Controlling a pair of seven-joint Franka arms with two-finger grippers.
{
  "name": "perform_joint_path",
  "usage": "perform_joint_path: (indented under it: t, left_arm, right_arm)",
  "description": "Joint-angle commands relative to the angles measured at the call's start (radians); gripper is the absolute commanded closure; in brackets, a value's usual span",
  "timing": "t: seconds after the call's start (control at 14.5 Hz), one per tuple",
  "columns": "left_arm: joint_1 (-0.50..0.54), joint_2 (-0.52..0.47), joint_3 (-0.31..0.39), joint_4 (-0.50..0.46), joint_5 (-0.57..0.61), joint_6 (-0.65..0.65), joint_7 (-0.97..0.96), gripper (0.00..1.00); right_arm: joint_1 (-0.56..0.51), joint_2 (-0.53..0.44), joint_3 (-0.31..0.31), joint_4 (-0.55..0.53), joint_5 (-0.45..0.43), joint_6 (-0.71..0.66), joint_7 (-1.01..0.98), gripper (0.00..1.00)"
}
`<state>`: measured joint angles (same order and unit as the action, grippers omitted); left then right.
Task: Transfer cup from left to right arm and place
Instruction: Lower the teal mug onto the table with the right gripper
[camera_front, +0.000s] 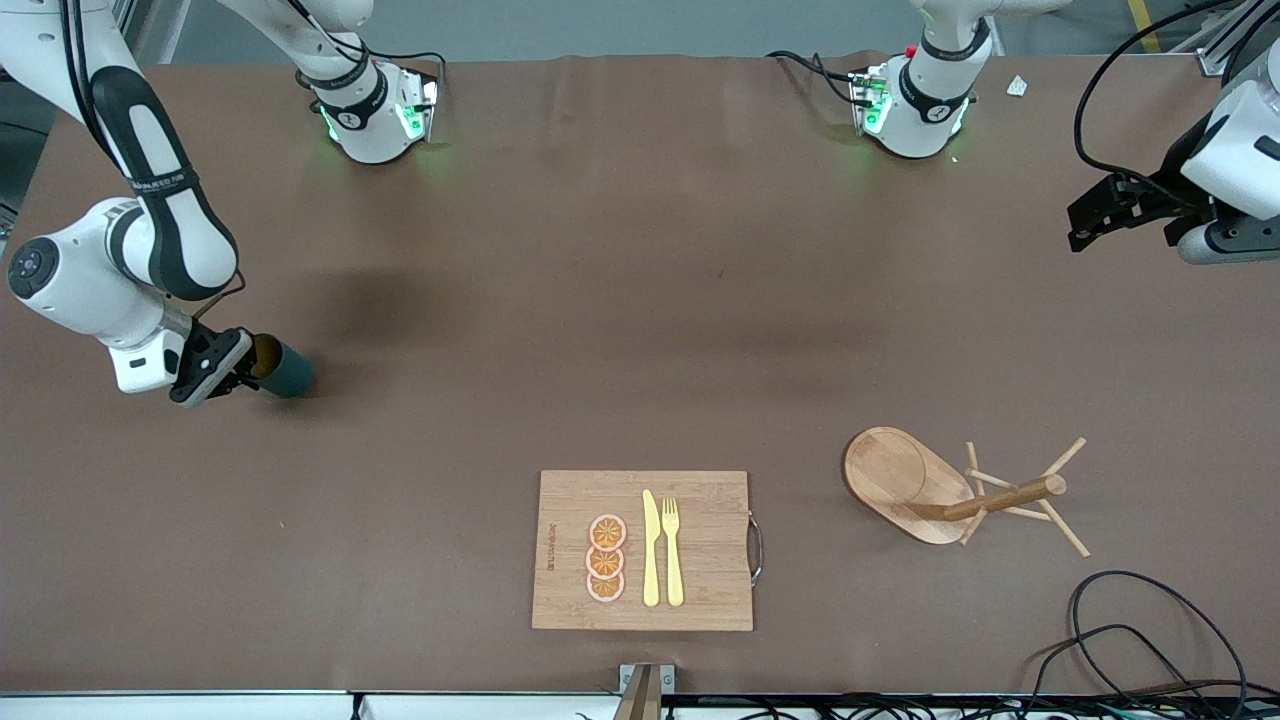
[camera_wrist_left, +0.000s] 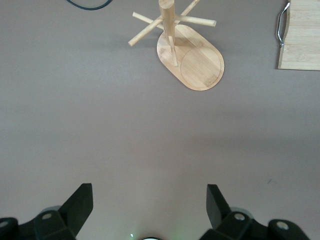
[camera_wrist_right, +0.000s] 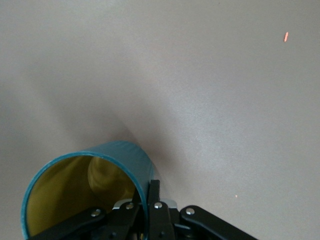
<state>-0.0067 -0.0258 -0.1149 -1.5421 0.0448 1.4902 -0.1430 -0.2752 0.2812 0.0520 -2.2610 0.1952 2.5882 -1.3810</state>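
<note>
Placement is the step in hand, as I judge it: in the front view the right gripper (camera_front: 240, 375) is clamped on the rim of the cup (camera_front: 281, 369), which is about upright, its mouth up toward the gripper and its base pointing down at the table (camera_front: 620, 300) at the right arm's end. To do this well the cup should be kept upright and lowered until its base sits flat before the fingers let go. The left gripper (camera_front: 1085, 228) hangs high over the bare table at the left arm's end, and that arm waits. Nearer the camera lie a cutting board (camera_front: 700, 590) with three orange slices (camera_front: 606, 558), a yellow knife (camera_front: 651, 548) and fork (camera_front: 672, 550), and a wooden peg rack (camera_front: 960, 495) toward the left arm's end; all are well apart from the cup and nothing blocks the way down. The left wrist view shows its own fingers (camera_wrist_left: 80, 204) spread wide with nothing between them, above bare table, with the peg rack (camera_wrist_left: 192, 60) and a corner of the board (camera_wrist_left: 302, 40) farther off. The right wrist view shows the fingers (camera_wrist_right: 150, 200) pinched on the teal wall of the cup (camera_wrist_right: 120, 155), one inside the yellow interior, one outside; whether the cup touches the table I cannot tell.
</note>
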Motion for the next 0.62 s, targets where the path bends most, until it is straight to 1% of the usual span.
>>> perform_joint_path:
  t: [0.0,0.14,0.21,0.28,0.34,0.41,0.48,0.55]
  left_arm:
    - [0.008,0.004,-0.006,0.017,-0.005,-0.010,0.003,0.00]
    - [0.004,0.004,-0.006,0.017,-0.003,-0.008,-0.001,0.00]
    - [0.004,0.004,-0.006,0.017,-0.003,-0.008,-0.003,0.00]
    - [0.005,0.004,-0.006,0.017,-0.005,-0.007,-0.001,0.00]
    - [0.005,0.004,-0.006,0.019,-0.006,-0.008,0.000,0.00]
    - [0.007,0.004,-0.006,0.019,-0.008,-0.007,0.003,0.00]
    - [0.010,0.004,-0.006,0.019,-0.008,-0.007,0.005,0.00]
    - [0.011,0.004,-0.006,0.019,-0.009,-0.007,0.006,0.00]
  right_arm:
    - [-0.010,-0.013,0.016,-0.040,0.033,0.055,-0.033,1.00]
    - [-0.010,-0.013,0.017,-0.042,0.033,0.053,-0.032,1.00]
    - [-0.012,-0.013,0.017,-0.042,0.033,0.053,-0.032,0.93]
    - [-0.012,-0.013,0.017,-0.042,0.033,0.055,-0.032,0.70]
    - [-0.012,-0.013,0.017,-0.042,0.035,0.055,-0.032,0.57]
    - [-0.012,-0.013,0.017,-0.043,0.035,0.055,-0.032,0.48]
    - [-0.012,-0.013,0.017,-0.043,0.035,0.055,-0.032,0.40]
    - [-0.012,-0.013,0.017,-0.043,0.035,0.052,-0.030,0.30]
